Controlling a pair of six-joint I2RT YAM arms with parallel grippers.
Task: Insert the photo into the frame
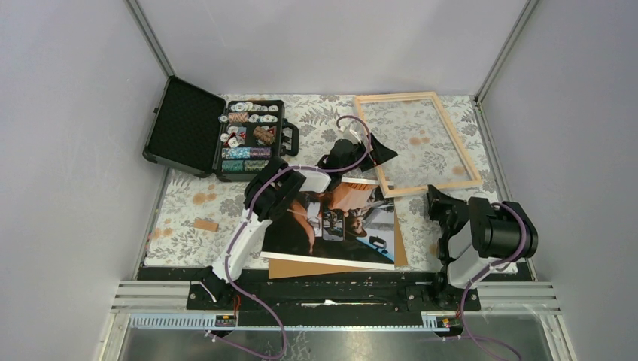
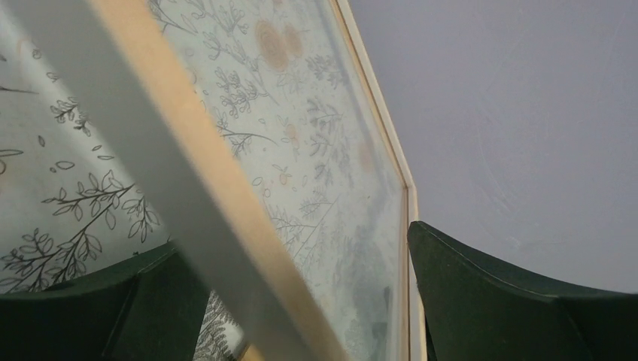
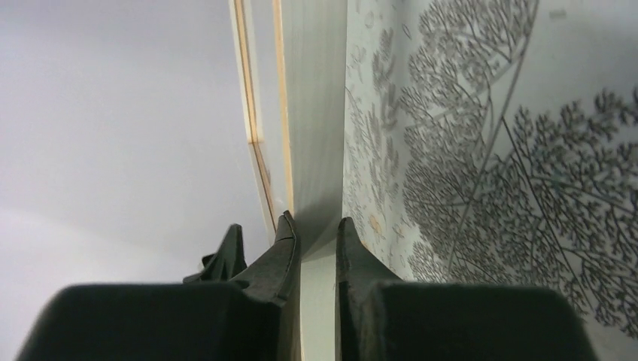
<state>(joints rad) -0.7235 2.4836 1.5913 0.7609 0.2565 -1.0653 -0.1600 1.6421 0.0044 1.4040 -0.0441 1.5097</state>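
The frame [image 1: 429, 187] rests on floral cloth [image 1: 180, 218] (grey walls [image 1: 75, 113] around).

White-and-black arms [image 1: 239, 252], purple cables [image 1: 262, 307]

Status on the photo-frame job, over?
Copy: left gripper open astride the frame at its left rail; right gripper shut on its near rail. The photo face up on the backing board, outside it. Left arm hangs over the photo.
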